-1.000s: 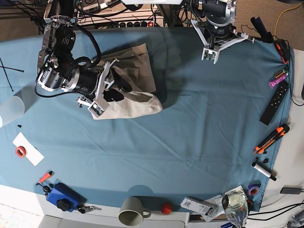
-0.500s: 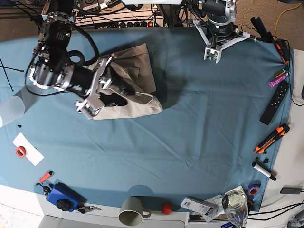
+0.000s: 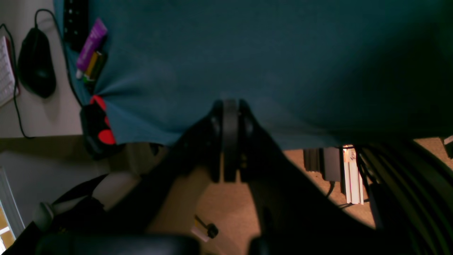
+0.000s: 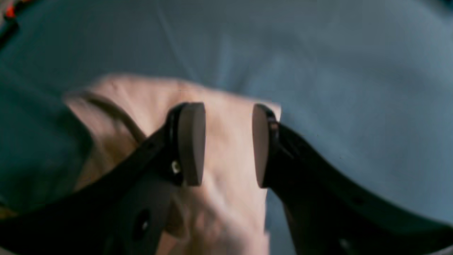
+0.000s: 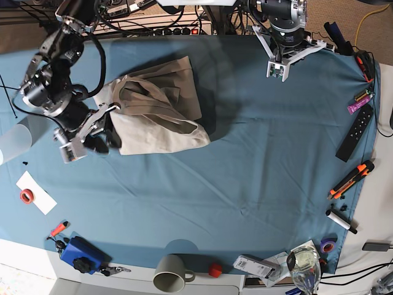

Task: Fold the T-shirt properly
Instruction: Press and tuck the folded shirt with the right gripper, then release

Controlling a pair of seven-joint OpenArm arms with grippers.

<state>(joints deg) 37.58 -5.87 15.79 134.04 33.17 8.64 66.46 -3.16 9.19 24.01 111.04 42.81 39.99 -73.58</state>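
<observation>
At ten o'clock on the blue cloth (image 5: 258, 160), the bunched T-shirt (image 5: 156, 114) is judged soft and limp, best pinched at a hem corner; the right gripper (image 4: 228, 143) is partly open and empty, the left gripper (image 3: 230, 141) fully closed.

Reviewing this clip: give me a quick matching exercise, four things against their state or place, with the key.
Things:
1. left end effector
2. right end effector
3. T-shirt
4. mug

States or places:
A. bunched in a rough bundle on the blue cloth
B. open, above beige fabric, gripping nothing
C. shut, empty, at the far edge of the cloth
D. at the near table edge, beside a small red thing

Pairs: 1-C, 2-B, 3-A, 4-D
</observation>
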